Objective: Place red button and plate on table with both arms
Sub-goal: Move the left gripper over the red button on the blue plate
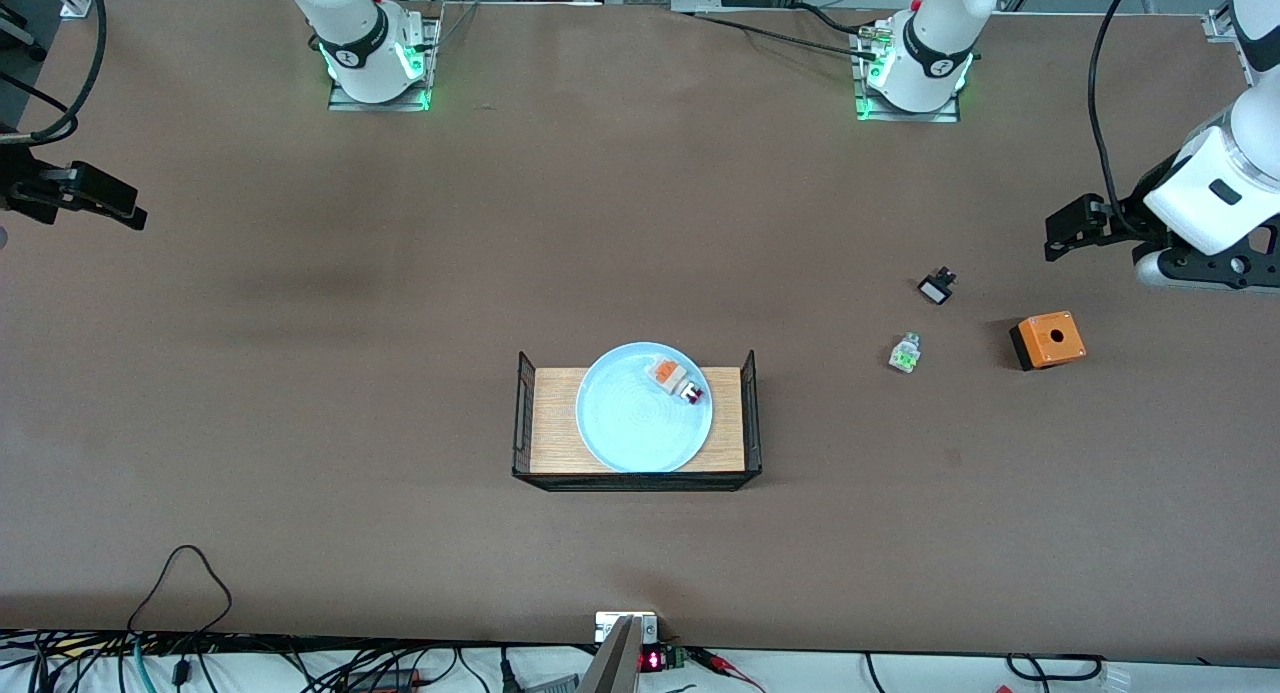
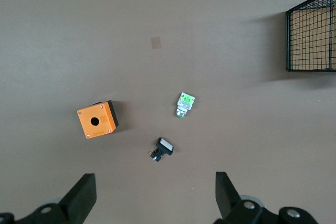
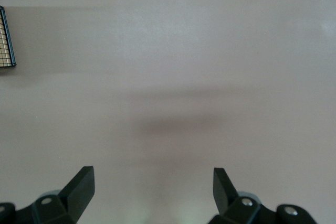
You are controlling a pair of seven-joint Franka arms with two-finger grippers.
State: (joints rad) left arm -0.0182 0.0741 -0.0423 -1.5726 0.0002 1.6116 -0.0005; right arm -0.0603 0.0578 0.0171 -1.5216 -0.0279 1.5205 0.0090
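The light blue plate (image 1: 640, 428) lies in the wooden tray (image 1: 555, 423) at the middle of the brown table (image 1: 300, 373). The red button (image 1: 680, 381), white and orange with a small red cap, lies on the plate near its rim. My left gripper (image 1: 1062, 235) is open and empty, up over the table at the left arm's end; its wrist view (image 2: 156, 195) shows bare table between the fingers. My right gripper (image 1: 110, 201) is open and empty over bare table at the right arm's end, as its wrist view (image 3: 152, 190) shows. Both are well apart from the plate.
An orange box with a hole (image 1: 1048, 339) (image 2: 97, 119), a green-and-clear part (image 1: 905, 353) (image 2: 185, 104) and a black-and-white part (image 1: 937, 288) (image 2: 162, 149) lie on the table toward the left arm's end. The tray's black wire ends show in the left (image 2: 312, 35) and right (image 3: 6, 40) wrist views.
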